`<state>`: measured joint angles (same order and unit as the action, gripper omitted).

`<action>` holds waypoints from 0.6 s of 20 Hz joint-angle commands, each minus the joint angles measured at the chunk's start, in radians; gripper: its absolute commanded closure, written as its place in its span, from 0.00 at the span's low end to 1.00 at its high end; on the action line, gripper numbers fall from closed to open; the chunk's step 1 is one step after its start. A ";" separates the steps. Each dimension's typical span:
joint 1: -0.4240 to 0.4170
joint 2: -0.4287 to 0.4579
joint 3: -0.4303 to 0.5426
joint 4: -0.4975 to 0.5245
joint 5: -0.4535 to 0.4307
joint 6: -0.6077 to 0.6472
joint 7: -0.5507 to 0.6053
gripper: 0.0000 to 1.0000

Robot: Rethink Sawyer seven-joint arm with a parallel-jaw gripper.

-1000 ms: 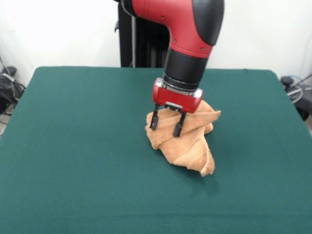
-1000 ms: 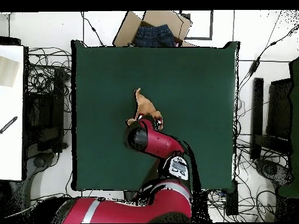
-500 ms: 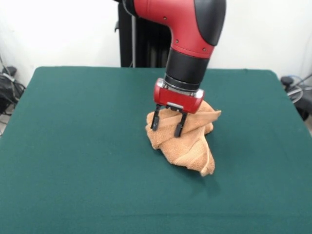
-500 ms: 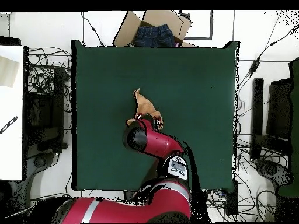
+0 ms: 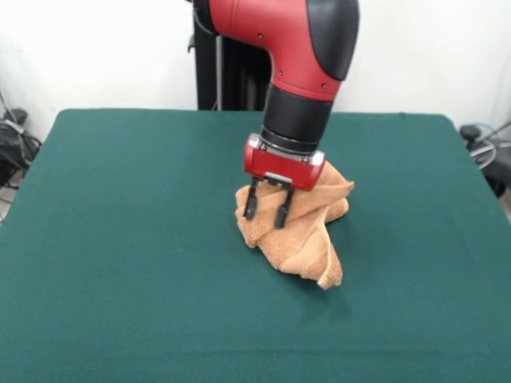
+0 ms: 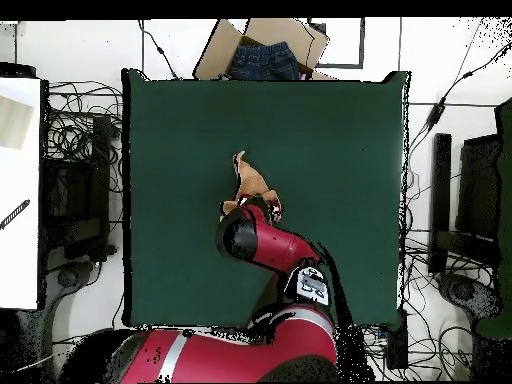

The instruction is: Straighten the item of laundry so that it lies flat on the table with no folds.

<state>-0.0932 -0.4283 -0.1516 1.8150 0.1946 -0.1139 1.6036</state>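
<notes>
Near the middle of the green bench (image 5: pixel 120 239), the peach towel (image 5: pixel 307 235) lies bunched in a rumpled heap, one narrow end trailing off toward the front edge. Directly above the heap hangs the gripper (image 5: pixel 265 211) on the red and black arm (image 5: pixel 299 56), its fingers (image 5: pixel 250 206) spread apart with their tips at the cloth's upper folds.

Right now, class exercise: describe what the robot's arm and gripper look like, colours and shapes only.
The arm is a thick rounded tube, glossy red with black sections at the joints. A black cylindrical wrist ends in a red block with a small silver plate. The gripper has two thin black fingers. No cables show on it.
</notes>
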 commanded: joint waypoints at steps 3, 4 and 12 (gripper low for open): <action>-0.024 0.066 0.120 0.062 -0.077 -0.066 0.194 1.00; -0.023 0.066 0.119 0.062 -0.079 -0.070 0.195 1.00; -0.015 0.067 0.112 0.058 -0.084 -0.076 0.206 1.00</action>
<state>-0.1038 -0.4162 -0.1508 1.8151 0.1513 -0.1662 1.6036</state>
